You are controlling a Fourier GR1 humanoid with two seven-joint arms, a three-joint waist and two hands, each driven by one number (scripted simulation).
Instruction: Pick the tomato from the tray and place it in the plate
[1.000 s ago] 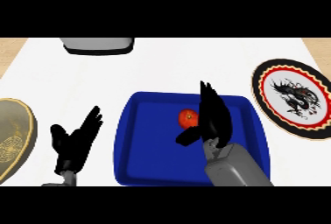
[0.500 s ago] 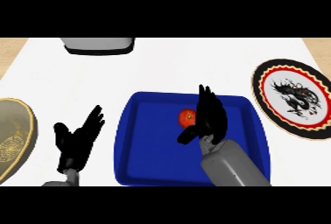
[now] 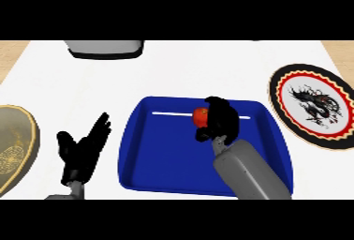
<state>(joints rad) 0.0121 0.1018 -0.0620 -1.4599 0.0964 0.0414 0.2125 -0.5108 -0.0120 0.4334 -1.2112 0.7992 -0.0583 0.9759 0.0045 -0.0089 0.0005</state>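
Observation:
The red tomato shows inside the blue tray, partly hidden by my right hand, whose fingers are curled round it. The tomato sits in the tray's upper middle part. The target plate, black-rimmed with a red-and-white dragon pattern, lies on the counter to the tray's right, apart from the hand. My left hand rests open, fingers up, left of the tray.
A golden plate lies at the left edge. A grey appliance stands at the counter's back. White counter surface lies between the tray and the dragon plate.
My right hand's fingers have curled down over the tomato, closing on it. The tomato now sits a little higher. The left hand stays put.

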